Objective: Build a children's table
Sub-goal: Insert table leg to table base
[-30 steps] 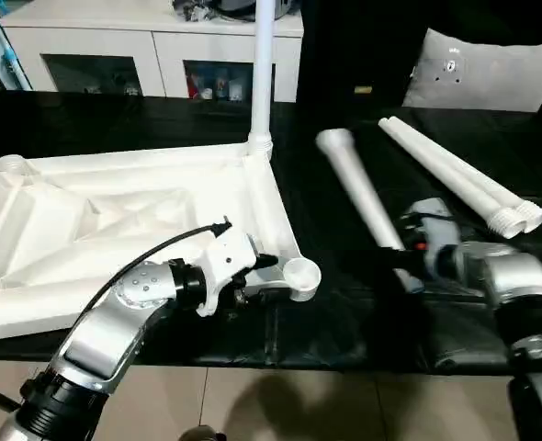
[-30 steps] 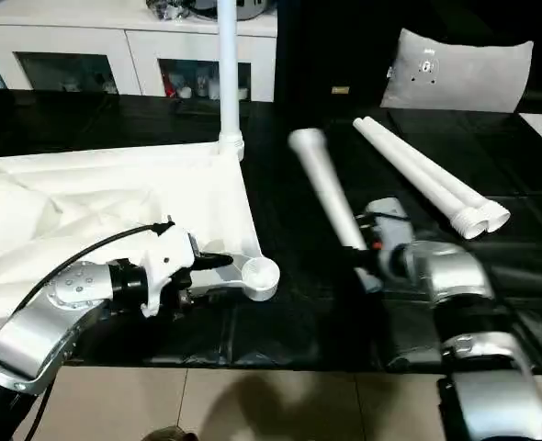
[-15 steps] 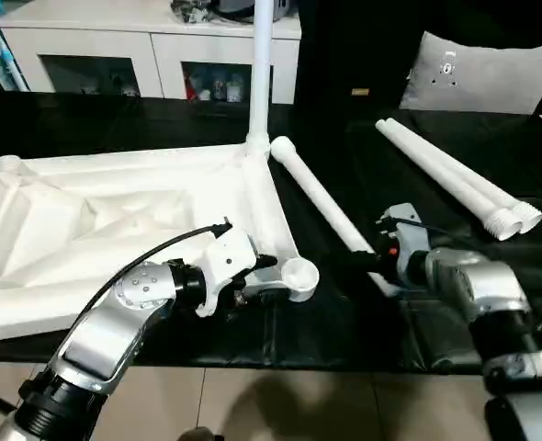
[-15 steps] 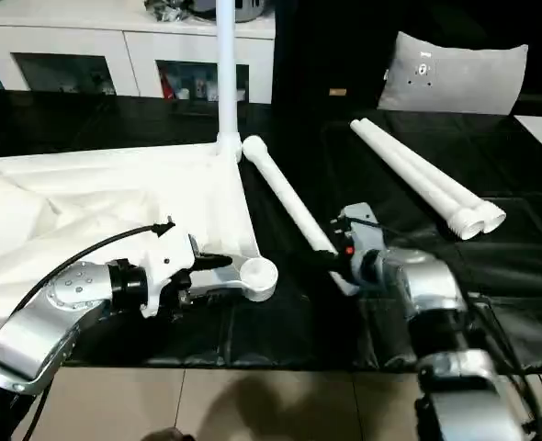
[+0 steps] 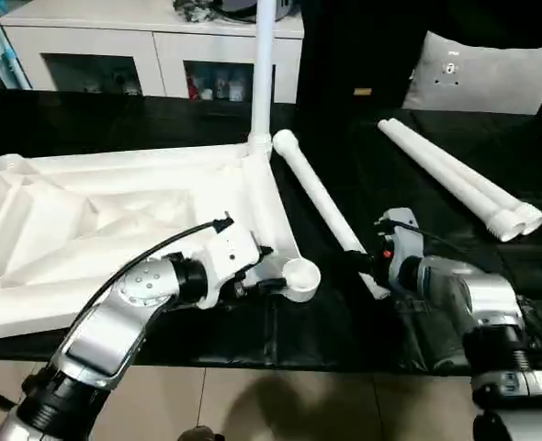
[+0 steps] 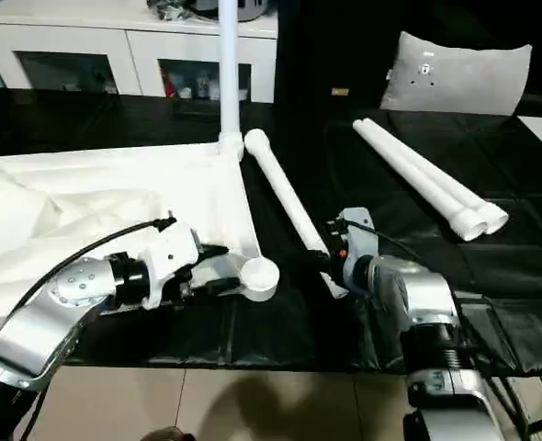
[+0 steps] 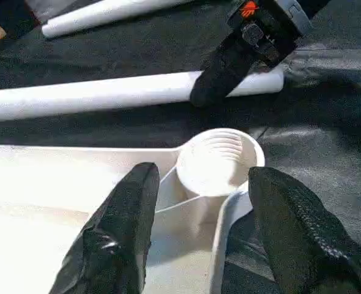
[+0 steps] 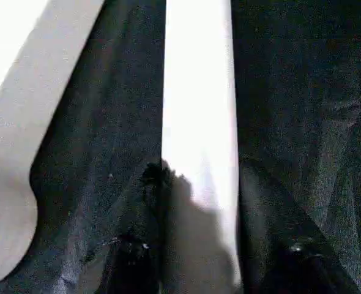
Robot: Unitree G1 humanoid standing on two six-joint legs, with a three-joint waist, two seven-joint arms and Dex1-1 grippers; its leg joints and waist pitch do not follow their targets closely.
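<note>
The white table top (image 5: 115, 220) lies underside up on the black surface, with one leg (image 5: 264, 64) standing upright in its far right socket. My left gripper (image 5: 266, 276) clasps the near right corner socket (image 7: 217, 160), a finger (image 7: 125, 226) on each side of it. A second leg (image 5: 321, 197) lies slanted beside the top's right rim. My right gripper (image 5: 370, 266) is shut on this leg's near end, and the black fingers (image 8: 137, 245) flank the tube (image 8: 199, 92). Two more legs (image 5: 455, 175) lie side by side at the back right.
A grey-white cushion (image 5: 487, 73) leans at the back right. A white cabinet (image 5: 152, 46) stands behind the black work surface (image 5: 344, 340), whose front edge runs just below both grippers.
My right gripper has swung the held leg leftward. Its far end now lies by the upright leg's socket, and its near end has come close to the corner socket. The left gripper has stayed put.
</note>
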